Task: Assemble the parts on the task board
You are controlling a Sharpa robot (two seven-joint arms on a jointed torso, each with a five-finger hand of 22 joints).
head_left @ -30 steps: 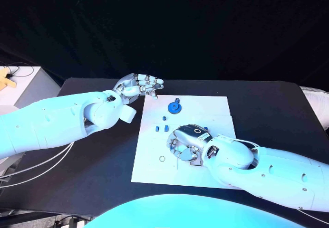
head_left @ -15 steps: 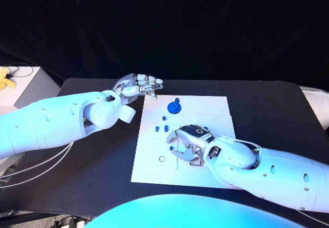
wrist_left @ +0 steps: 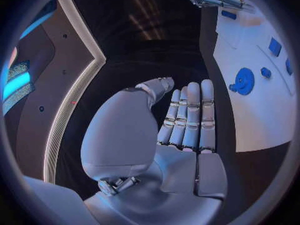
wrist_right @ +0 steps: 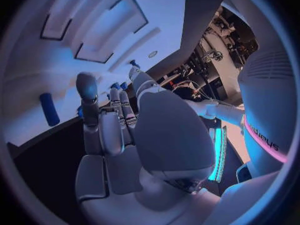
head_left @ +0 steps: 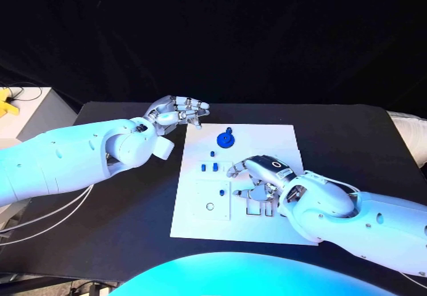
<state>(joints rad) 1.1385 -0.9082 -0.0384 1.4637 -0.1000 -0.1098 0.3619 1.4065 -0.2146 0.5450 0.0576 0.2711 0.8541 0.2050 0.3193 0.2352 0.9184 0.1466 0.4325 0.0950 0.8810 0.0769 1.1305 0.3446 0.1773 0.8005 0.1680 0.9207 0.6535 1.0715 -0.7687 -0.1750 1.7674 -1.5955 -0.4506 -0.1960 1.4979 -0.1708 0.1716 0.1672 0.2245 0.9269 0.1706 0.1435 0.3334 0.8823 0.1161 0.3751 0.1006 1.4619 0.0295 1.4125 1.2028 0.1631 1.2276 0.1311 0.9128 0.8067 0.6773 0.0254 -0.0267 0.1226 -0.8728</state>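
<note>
**Inspector A:** Head view first. The white rectangular task board (head_left: pixel 200 216) lies flat in the middle of the black table (head_left: pixel 347 139). A round blue toothed gear part (head_left: pixel 227 139) sits near its far edge, with small blue peg parts (head_left: pixel 209 166) just below it. The right silver hand (head_left: pixel 256 182) hangs over the board's middle, fingers curled downward; I cannot tell whether anything is pinched beneath them.

**Inspector B:** And the left silver hand (head_left: pixel 178 111)?

**Inspector A:** It is off the board's far-left corner, fingers bent in, apparently holding nothing.

**Inspector B:** Left wrist view?

**Inspector A:** The fingers (wrist_left: pixel 189 116) lie straight and pressed side by side, thumb apart, empty. The gear (wrist_left: pixel 242 81) and a small part (wrist_left: pixel 265 73) show on the board beyond.

**Inspector B:** Right wrist view?

**Inspector A:** The fingers (wrist_right: pixel 115 120) reach together toward the board, the thumb raised apart. A blue cylindrical peg (wrist_right: pixel 49 108) lies loose beside them, untouched.

**Inspector B:** Handling judgement?

**Inspector A:** The parts look like light, rigid plastic, smooth and prone to roll or skid. I advise a fingertip pinch across a peg's sides at mid-length, and taking the gear by its rim.
</note>
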